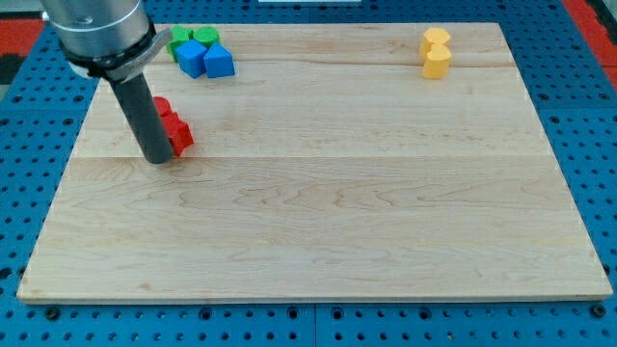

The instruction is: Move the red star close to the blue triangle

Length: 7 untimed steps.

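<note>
The small red star-shaped block (174,125), probably light, rigid and quick to slide or spin on the smooth pale wooden board (318,212), sits toward the view's bottom-left of the blue blocks (204,60), well apart from them; which is the triangle I cannot tell. There is no pincer: my tip (158,157) touches the star's left-bottom side. A push there sends it up-right across open wood, the board's top edge lying just beyond the blue and green blocks (192,39).
</note>
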{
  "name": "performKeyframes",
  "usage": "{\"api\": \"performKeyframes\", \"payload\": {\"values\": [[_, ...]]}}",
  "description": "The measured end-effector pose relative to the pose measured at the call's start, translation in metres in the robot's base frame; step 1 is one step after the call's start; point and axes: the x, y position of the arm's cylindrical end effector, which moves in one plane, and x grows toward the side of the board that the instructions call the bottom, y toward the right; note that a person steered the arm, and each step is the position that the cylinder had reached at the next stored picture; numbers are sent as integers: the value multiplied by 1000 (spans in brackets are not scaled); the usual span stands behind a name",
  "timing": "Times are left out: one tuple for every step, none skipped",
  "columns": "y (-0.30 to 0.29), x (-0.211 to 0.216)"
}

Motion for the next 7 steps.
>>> {"api": "performKeyframes", "payload": {"values": [[0,-27],[0,-55],[0,-79],[4,-93],[21,-97],[25,-82],[-17,-61]]}}
